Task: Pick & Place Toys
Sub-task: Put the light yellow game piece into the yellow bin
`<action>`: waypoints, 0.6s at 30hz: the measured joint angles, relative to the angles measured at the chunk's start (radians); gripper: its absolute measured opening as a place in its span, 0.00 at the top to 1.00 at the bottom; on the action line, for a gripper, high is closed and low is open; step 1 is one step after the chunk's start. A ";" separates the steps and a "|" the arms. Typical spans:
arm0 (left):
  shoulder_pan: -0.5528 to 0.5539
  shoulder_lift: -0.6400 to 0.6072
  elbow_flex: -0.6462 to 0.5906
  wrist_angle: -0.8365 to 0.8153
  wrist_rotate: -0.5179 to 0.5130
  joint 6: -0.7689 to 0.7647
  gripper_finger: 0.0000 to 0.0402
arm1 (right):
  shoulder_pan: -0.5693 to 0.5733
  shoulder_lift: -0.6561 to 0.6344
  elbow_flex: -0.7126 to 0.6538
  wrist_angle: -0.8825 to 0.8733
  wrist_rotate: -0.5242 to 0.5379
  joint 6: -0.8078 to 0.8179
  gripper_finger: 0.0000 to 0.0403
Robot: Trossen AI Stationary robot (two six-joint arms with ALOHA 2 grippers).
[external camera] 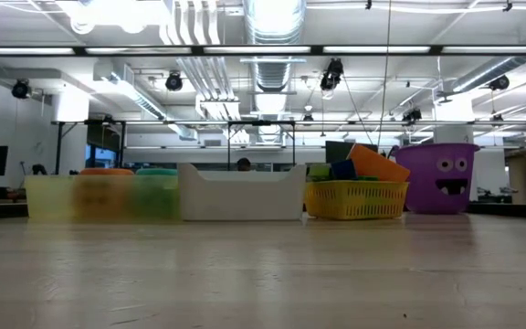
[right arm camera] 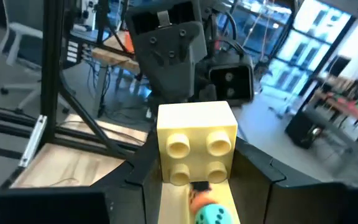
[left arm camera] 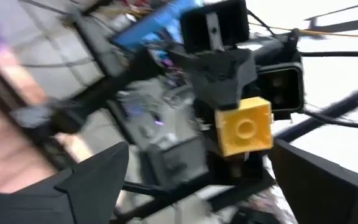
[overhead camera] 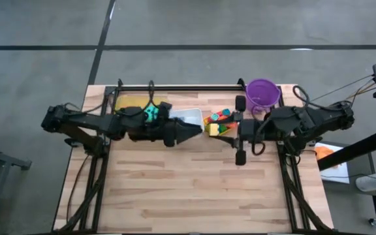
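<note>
A yellow building block (right arm camera: 197, 146) with four studs hangs in the air over the trays at the table's far side, and my right gripper (right arm camera: 197, 180) is shut on it. My left gripper (left arm camera: 199, 152) faces it from the table's left, open wide. Its fingers stand apart from the yellow block (left arm camera: 244, 127), which sits just beyond them. In the high view the two grippers meet nose to nose, left gripper (overhead camera: 198, 132) and right gripper (overhead camera: 232, 128). More toys lie in the yellow basket (overhead camera: 209, 121) beneath. Neither gripper shows in the low view. My right gripper pinches the block by two opposite side walls (right arm camera: 161, 155), one finger (right arm camera: 132, 180) on each side. The fingers come in about level from the table's right. The block is lifted clear, with its studded face (right arm camera: 199, 144) turned back toward the wrist.
Along the far edge stand a translucent yellow tray (external camera: 53, 196), a white tray (external camera: 240, 194), the yellow basket (external camera: 354, 199) of blocks and cards, and a purple bucket (external camera: 441, 178). A teal dotted die (right arm camera: 213, 214) shows below the block. The near half of the wooden table (overhead camera: 194, 189) is bare.
</note>
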 joint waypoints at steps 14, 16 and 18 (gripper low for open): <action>0.072 -0.227 0.000 -0.657 -0.147 -0.002 0.08 | -0.307 0.005 -0.001 -0.417 -0.241 0.153 0.67; 0.094 -0.257 0.000 -0.737 -0.146 0.015 0.08 | -0.375 0.024 -0.001 -0.487 -0.274 0.144 0.67; 0.116 -0.287 0.000 -0.811 -0.149 0.027 0.09 | -0.445 0.053 -0.005 -0.555 -0.301 0.141 0.67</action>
